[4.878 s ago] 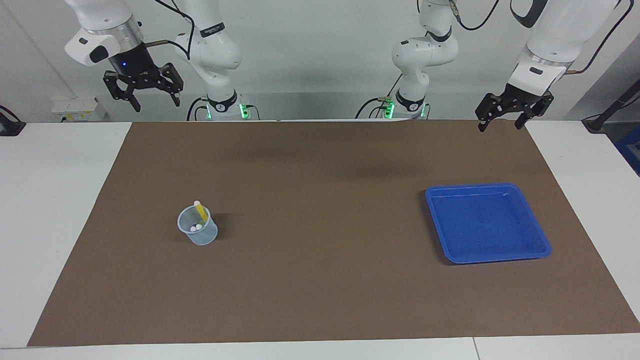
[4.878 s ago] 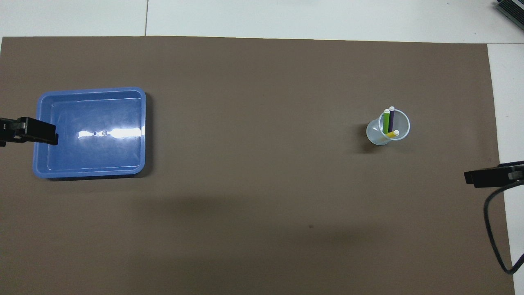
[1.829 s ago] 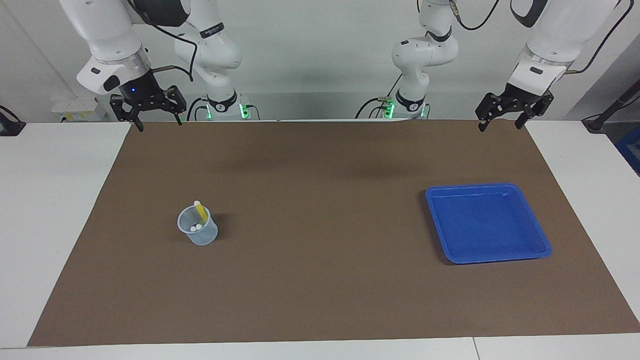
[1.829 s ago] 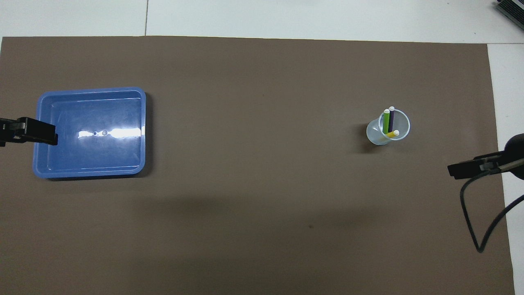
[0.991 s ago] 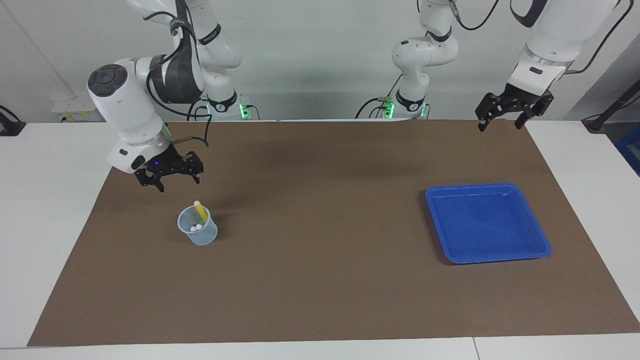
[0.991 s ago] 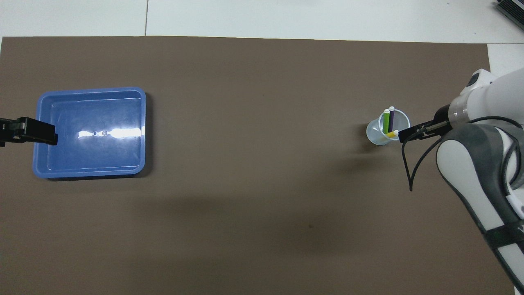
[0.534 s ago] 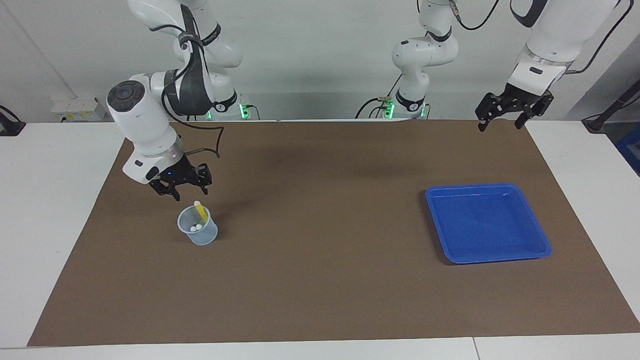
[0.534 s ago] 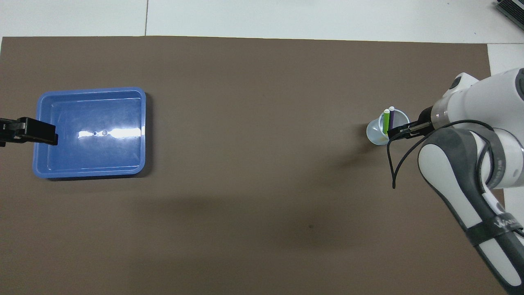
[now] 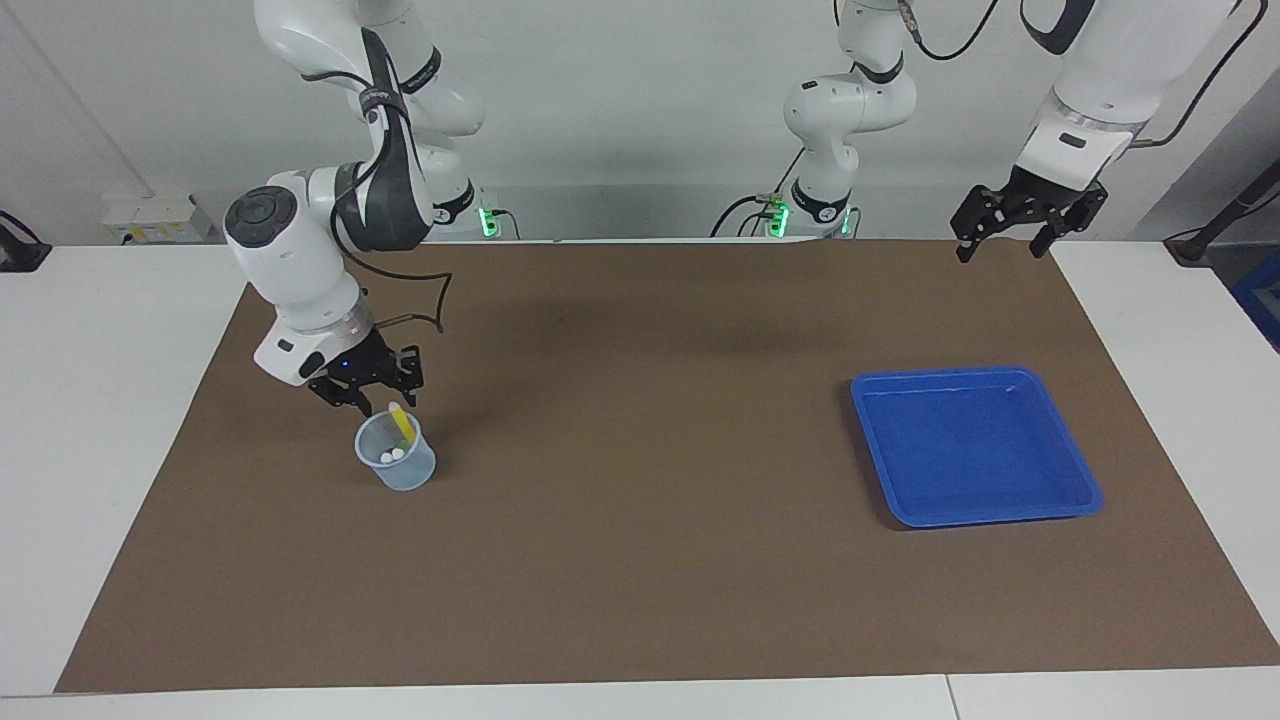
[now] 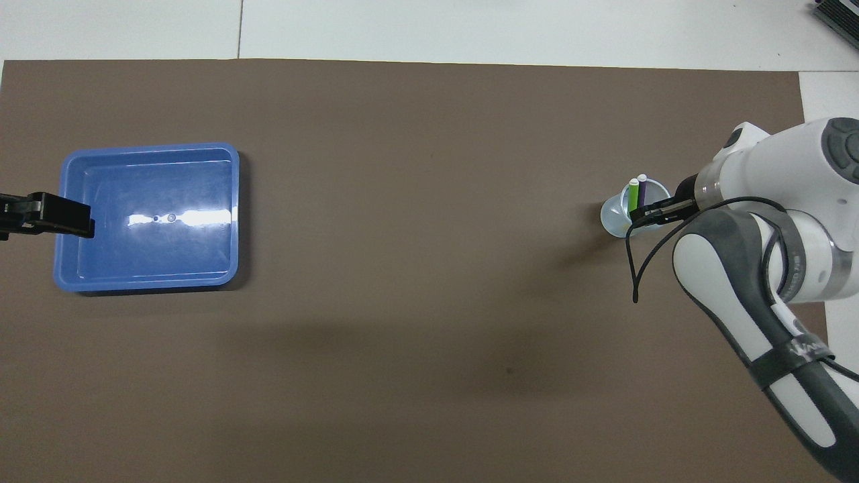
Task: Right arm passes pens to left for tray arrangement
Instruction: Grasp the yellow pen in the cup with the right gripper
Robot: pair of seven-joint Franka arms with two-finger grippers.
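A translucent pale cup (image 9: 400, 468) (image 10: 613, 219) stands toward the right arm's end of the table and holds the pens. The yellow pen (image 9: 402, 424) leans out of it. The green pen (image 10: 633, 199) and purple pen (image 10: 642, 190) stand beside it. My right gripper (image 9: 388, 404) (image 10: 644, 216) hangs just over the cup, open, one finger on each side of the yellow pen's whitish top. In the overhead view it hides the yellow pen. The blue tray (image 9: 975, 445) (image 10: 151, 248) lies empty toward the left arm's end. My left gripper (image 9: 1000, 250) waits open, high up.
A brown mat (image 9: 640, 560) covers the table's middle, with white table (image 9: 90, 400) showing at both ends. In the overhead view one tip of the left gripper (image 10: 47, 215) overlaps the tray's edge. The right arm's black cable (image 10: 634, 268) hangs beside the cup.
My right arm has swung down from high at the mat's corner to the cup, and its jaws have narrowed around the yellow pen's top. The left arm, cup and tray have not moved.
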